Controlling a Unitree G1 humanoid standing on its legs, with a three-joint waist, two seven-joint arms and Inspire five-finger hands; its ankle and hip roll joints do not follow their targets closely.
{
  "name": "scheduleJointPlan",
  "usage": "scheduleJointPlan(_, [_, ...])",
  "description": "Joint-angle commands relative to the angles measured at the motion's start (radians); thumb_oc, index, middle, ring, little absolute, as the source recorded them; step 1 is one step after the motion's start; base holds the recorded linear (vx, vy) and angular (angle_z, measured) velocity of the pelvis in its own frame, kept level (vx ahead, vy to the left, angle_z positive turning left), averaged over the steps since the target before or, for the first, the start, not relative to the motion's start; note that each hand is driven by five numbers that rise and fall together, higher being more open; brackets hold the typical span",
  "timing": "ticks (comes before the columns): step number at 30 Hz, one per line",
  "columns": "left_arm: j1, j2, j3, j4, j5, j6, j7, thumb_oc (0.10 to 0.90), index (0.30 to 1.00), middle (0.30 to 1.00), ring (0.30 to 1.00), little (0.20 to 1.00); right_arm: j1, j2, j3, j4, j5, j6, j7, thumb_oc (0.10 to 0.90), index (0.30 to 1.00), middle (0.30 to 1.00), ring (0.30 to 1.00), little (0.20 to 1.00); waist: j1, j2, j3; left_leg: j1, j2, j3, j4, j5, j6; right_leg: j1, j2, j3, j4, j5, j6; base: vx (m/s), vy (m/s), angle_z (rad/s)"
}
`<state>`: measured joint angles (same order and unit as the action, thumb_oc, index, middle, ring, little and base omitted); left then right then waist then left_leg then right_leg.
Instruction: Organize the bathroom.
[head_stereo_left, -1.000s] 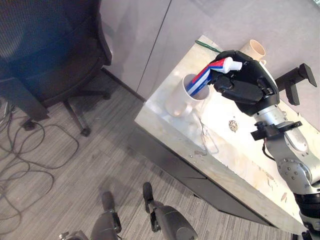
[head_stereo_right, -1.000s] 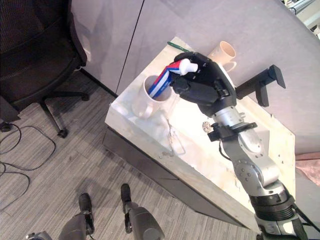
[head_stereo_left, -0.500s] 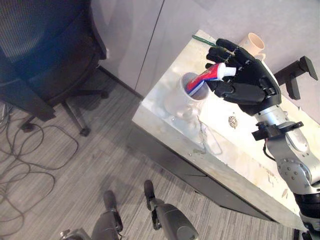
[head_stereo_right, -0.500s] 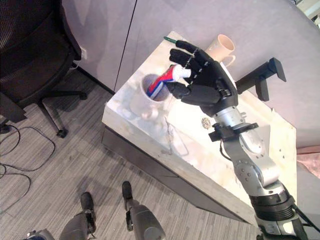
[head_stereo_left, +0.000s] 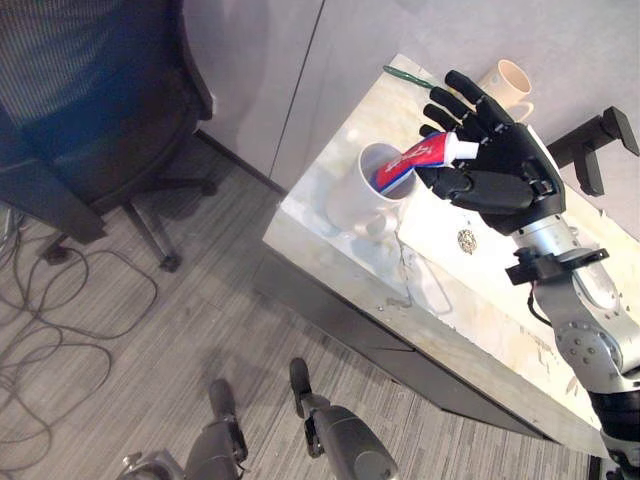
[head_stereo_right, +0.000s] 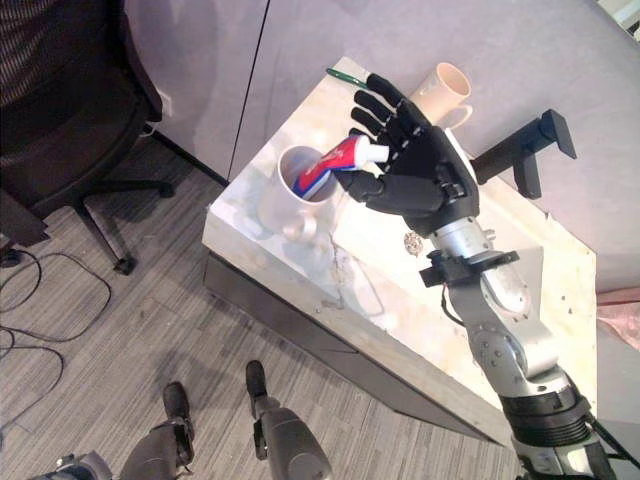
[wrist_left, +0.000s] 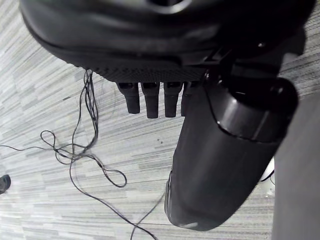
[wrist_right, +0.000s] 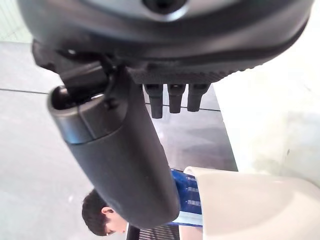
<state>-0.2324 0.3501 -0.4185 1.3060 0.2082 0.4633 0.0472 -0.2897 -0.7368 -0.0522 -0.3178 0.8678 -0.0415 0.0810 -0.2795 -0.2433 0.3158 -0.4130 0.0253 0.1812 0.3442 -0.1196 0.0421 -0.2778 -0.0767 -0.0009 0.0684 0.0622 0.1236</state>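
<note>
A black chair (head_stereo_left: 90, 120) stands on the floor beside the counter (head_stereo_left: 480, 300). Near the counter's corner a white mug (head_stereo_left: 362, 195) holds the toothpaste (head_stereo_left: 415, 160), tail down, cap leaning out over the rim. The right hand (head_stereo_left: 495, 165) hovers beside the cap, fingers spread and gripping nothing. If it brushes the tube while withdrawing, the mug could tip. A beige cup (head_stereo_left: 505, 85) stands beyond. The left hand (wrist_left: 150, 97) hangs over the floor, fingers loose.

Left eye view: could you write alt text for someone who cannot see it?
The robot's right hand, fingers spread open, sits beside a toothpaste tube standing tilted in a white mug on a pale counter. A beige cup and green toothbrush lie behind.
</note>
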Motion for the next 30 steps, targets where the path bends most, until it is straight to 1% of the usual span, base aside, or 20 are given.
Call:
scheduleJointPlan(1, [0.058,-0.001,0.014,0.045,0.013,0.065,0.0,0.8,0.9,0.9,0.9,0.9,-0.096,0.057,-0.148,-0.025,-0.017,-0.155,0.002,0.8,0.9,0.9,0.9,0.9,0.015,0.006,-0.01,0.102,-0.002,0.052,-0.143,-0.006,-0.003,-0.051,0.065,0.049,0.081,-0.032,0.05,0.0,0.0,0.0])
scheduleJointPlan(10, [0.054,0.0,0.009,0.042,0.013,0.075,-0.005,0.8,0.9,0.9,0.9,0.9,-0.082,0.055,-0.166,-0.02,-0.028,-0.164,-0.011,0.8,0.9,0.9,0.9,0.9,0.006,0.003,-0.016,0.101,0.0,0.058,-0.135,-0.013,-0.001,-0.053,0.065,0.053,0.083,-0.033,0.05,0.0,0.0,0.0])
scheduleJointPlan(19, [0.055,-0.004,0.01,0.035,-0.001,0.085,-0.003,0.8,0.9,0.9,0.9,0.9,-0.06,0.042,-0.189,0.001,-0.035,-0.157,-0.015,0.8,0.9,0.9,0.9,0.9,-0.007,0.003,-0.016,0.102,0.004,0.068,-0.13,-0.017,0.0,-0.055,0.065,0.059,0.085,-0.032,0.049,0.0,0.0,0.0])
scheduleJointPlan(20, [0.055,-0.005,0.012,0.036,-0.001,0.085,-0.002,0.8,0.9,0.9,0.9,0.9,-0.056,0.042,-0.191,0.006,-0.038,-0.161,-0.013,0.8,0.9,0.9,0.9,0.9,-0.008,0.003,-0.016,0.102,0.004,0.069,-0.13,-0.018,0.001,-0.056,0.066,0.059,0.085,-0.033,0.05,0.0,0.026,-0.04])
scheduleJointPlan(21, [0.054,-0.006,0.01,0.037,-0.004,0.086,-0.001,0.8,0.9,0.9,0.9,0.9,-0.039,0.043,-0.198,0.011,-0.045,-0.18,-0.014,0.8,0.9,0.9,0.9,0.9,-0.014,0.002,-0.017,0.106,0.006,0.075,-0.133,-0.018,0.0,-0.054,0.065,0.062,0.083,-0.032,0.05,0.0,0.026,-0.04])
scheduleJointPlan(24, [0.054,-0.005,0.013,0.04,-0.011,0.086,0.0,0.8,0.9,0.9,0.9,0.9,-0.021,0.036,-0.217,0.011,-0.039,-0.176,-0.019,0.8,0.9,0.9,0.9,0.9,-0.022,-0.002,-0.021,0.109,0.008,0.079,-0.131,-0.021,0.0,-0.052,0.064,0.064,0.082,-0.032,0.051,0.0,0.014,-0.03])
scheduleJointPlan(28, [0.057,-0.005,0.019,0.044,-0.015,0.082,0.001,0.8,0.9,0.9,0.9,0.9,-0.001,0.032,-0.232,0.019,-0.035,-0.186,-0.015,0.8,0.9,0.9,0.9,0.9,-0.027,-0.003,-0.024,0.114,0.009,0.083,-0.134,-0.022,0.001,-0.05,0.065,0.067,0.081,-0.033,0.052,0.0,0.001,-0.01])
scheduleJointPlan(30, [0.06,-0.002,0.021,0.042,-0.02,0.08,0.002,0.8,0.9,0.9,0.9,0.9,0.021,0.029,-0.247,0.021,-0.028,-0.206,-0.014,0.8,0.9,0.9,0.9,0.9,-0.032,-0.006,-0.026,0.116,0.01,0.087,-0.135,-0.024,0.002,-0.05,0.066,0.068,0.081,-0.032,0.052,0.0,0.008,-0.07])
